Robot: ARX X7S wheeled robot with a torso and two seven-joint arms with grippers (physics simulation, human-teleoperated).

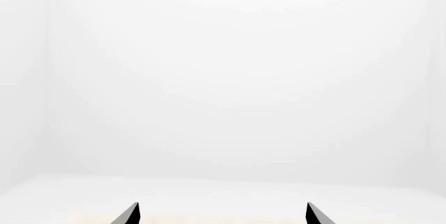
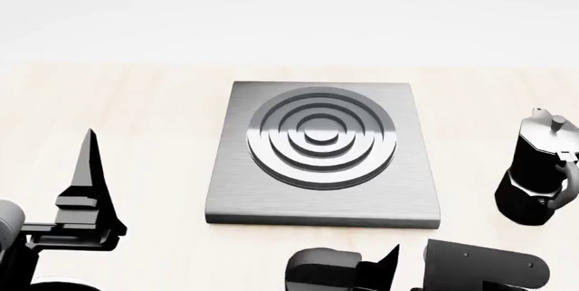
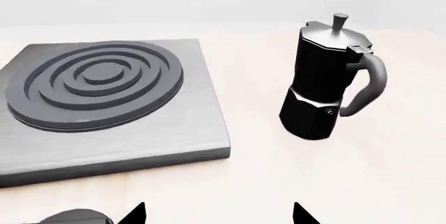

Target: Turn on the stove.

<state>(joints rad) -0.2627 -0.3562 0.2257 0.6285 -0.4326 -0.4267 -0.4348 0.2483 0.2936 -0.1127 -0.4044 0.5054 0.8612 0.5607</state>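
Your right claw [image 3: 217,214] hangs released before the stove [image 2: 324,159], likely approaching its knob [image 2: 323,268]; left claw [image 1: 221,214] released, idle.

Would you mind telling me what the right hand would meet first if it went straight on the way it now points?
Probably nothing at first: the right hand points at bare pale wooden tabletop, in the gap between the flat square dark-grey metal stove and the black faceted moka pot. Depth is unclear, but the way looks free.
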